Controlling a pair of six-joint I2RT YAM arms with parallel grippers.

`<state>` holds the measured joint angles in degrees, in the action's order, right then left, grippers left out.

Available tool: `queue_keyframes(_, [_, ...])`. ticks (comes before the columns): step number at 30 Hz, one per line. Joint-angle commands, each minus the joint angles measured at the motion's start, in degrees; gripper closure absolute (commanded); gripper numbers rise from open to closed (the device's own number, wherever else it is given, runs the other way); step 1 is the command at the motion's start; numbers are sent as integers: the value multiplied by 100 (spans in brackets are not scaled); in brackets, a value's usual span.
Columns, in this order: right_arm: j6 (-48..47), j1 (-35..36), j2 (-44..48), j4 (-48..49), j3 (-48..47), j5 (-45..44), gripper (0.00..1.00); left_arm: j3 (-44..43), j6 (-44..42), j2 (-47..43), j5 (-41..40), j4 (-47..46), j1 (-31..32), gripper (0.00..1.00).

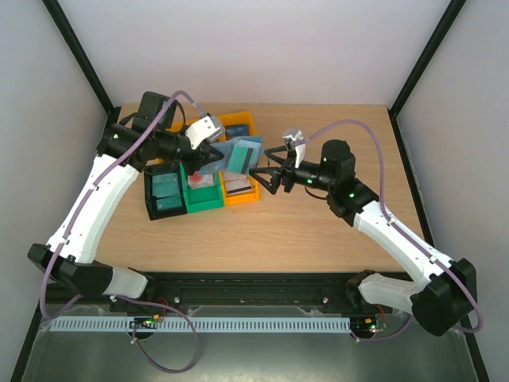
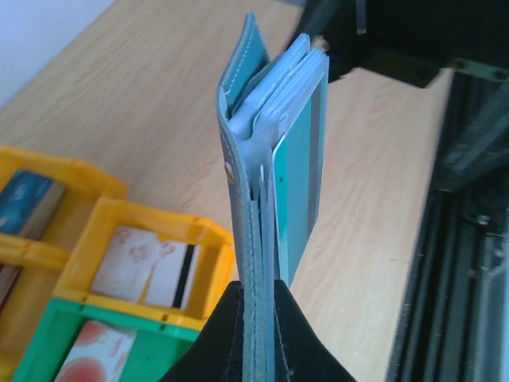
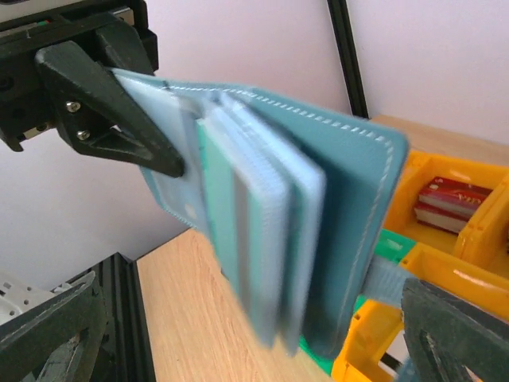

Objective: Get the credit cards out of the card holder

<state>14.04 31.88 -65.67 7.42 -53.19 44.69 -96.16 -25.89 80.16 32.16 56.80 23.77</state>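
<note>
Teal card holder pinched by left gripper; right gripper, at its four o'clock, gapes empty; tugging cards may dislodge it.

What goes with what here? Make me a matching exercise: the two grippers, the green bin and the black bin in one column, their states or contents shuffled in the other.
1. left gripper
2. right gripper
3. green bin
4. black bin

A. holds teal cards
B. open
C. shut on the card holder
D. holds a white-and-red card

Pairs: 1-C, 2-B, 3-D, 4-A
</note>
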Motion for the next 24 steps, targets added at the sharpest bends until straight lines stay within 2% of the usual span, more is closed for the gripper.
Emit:
queue_keyframes(1, [-188,-24,76,259,69,257,1,-322,-579,-164,1402,619,-74,98])
queue_keyframes(7, [-200,-33,59,329,43,531,1,-420,-1008,-218,1868,1003,-154,98])
queue_keyframes(8, [-191,-33,55,356,32,680,0,-421,-1078,-221,1941,1058,-166,98])
queue_keyframes(11, [-112,-33,22,553,25,1388,8,-427,-1289,-233,2119,1221,-184,98])
queue_keyframes(13, [-118,-33,23,542,11,1587,7,-445,-1423,-233,2182,1330,-188,98])
queue_keyframes(16, [-476,-33,118,191,-30,1478,0,-480,-1514,-250,2204,1414,-212,98])
queue_keyframes(24, [-695,-112,189,-226,-177,752,1,-448,-1924,-256,2313,1715,-232,98])
